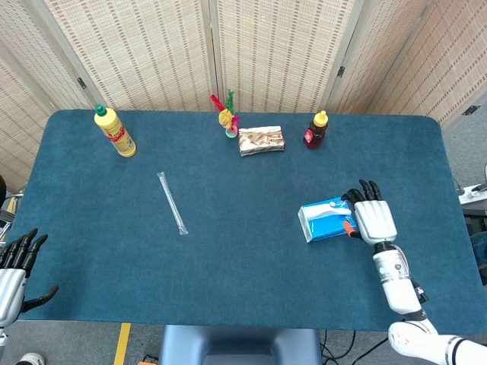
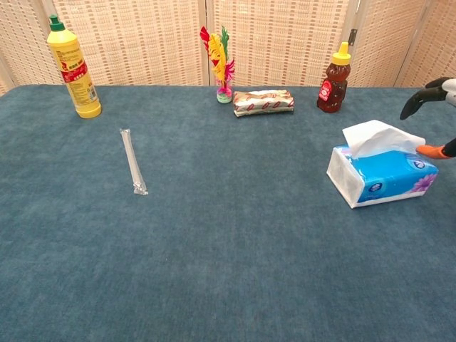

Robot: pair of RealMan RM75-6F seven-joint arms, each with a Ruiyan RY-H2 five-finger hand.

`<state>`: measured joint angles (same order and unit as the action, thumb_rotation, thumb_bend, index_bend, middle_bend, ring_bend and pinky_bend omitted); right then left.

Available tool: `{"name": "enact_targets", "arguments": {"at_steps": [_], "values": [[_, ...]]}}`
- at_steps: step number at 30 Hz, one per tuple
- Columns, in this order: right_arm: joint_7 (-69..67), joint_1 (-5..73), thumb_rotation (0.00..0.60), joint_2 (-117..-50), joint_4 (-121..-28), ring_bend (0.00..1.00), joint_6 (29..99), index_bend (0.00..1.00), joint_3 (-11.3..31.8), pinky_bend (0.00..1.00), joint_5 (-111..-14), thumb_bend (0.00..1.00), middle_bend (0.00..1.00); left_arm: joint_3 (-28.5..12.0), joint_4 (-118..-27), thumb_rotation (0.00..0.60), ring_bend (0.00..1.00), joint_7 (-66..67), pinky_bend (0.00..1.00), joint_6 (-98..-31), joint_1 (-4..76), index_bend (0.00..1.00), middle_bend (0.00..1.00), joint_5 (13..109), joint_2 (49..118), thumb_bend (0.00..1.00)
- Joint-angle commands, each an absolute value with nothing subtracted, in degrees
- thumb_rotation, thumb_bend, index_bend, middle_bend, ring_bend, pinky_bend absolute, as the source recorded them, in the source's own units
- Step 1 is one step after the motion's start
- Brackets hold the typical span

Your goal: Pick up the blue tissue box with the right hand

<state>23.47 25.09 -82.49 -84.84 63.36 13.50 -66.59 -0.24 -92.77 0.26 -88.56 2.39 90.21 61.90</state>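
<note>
Head view: we see the blue tissue box [image 1: 326, 219] at the worktop's [image 1: 228, 266] 4 o'clock, right hand [image 1: 370, 219] at its 3 o'clock edge, fingers spread, holding nothing. Honey bottle [image 1: 315, 130] sits at the box's 12 o'clock, well apart. Left hand [image 1: 15, 266] is cut off, fingers apart.

Chest view: right hand [image 2: 433, 117] mostly out of frame; straw [image 2: 132, 161] at 9.

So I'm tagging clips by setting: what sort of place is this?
Probably a lab or staged test room: a blue-felt table, woven folding screens behind it, and unrelated props like a mustard bottle.
</note>
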Motion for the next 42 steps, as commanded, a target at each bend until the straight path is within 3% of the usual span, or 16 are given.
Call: {"name": "enact_targets", "arguments": {"at_steps": [1,10,20,32,37,42], "values": [[24.4,26.0,0.600,-83.9,-83.7,0.00,62.9,0.36,13.6,0.00,-65.8,0.25,0.26,-0.2,-92.7,0.600,0.00,0.1,0.13,-88.6,2.4,0.00,0.00,90.2,61.8,0.25],[24.5,27.4,0.600,-87.8,-78.4,0.04,63.5,0.58,12.8,0.00,-65.6,0.26,0.43,0.0,-92.8,0.600,0.00,0.1,0.13,-88.8,2.3,0.00,0.00,90.7,61.8,0.25],[22.1,27.7,0.600,-89.4,-75.1,0.08,65.1,0.62,12.0,0.00,-67.4,0.34,0.47,0.1,-92.7,0.600,0.00,0.4,0.13,-88.9,2.3,0.00,0.00,91.1,62.0,0.25],[18.8,23.3,0.600,-78.3,-95.2,0.08,80.5,0.62,11.0,0.00,-82.6,0.35,0.47,0.2,-92.8,0.600,0.00,0.3,0.13,-89.1,2.2,0.00,0.00,91.2,61.9,0.25],[17.4,19.0,0.600,-72.8,-102.2,0.08,88.0,0.62,7.5,0.00,-91.8,0.35,0.47,0.2,-92.9,0.600,0.00,0.4,0.13,-89.4,2.1,0.00,0.00,91.4,61.9,0.25],[14.1,14.1,0.600,-70.6,-102.1,0.08,93.8,0.62,2.6,0.00,-98.5,0.35,0.47,0.3,-93.0,0.600,0.00,0.8,0.13,-89.4,2.1,0.00,0.00,91.6,62.0,0.25]]}}
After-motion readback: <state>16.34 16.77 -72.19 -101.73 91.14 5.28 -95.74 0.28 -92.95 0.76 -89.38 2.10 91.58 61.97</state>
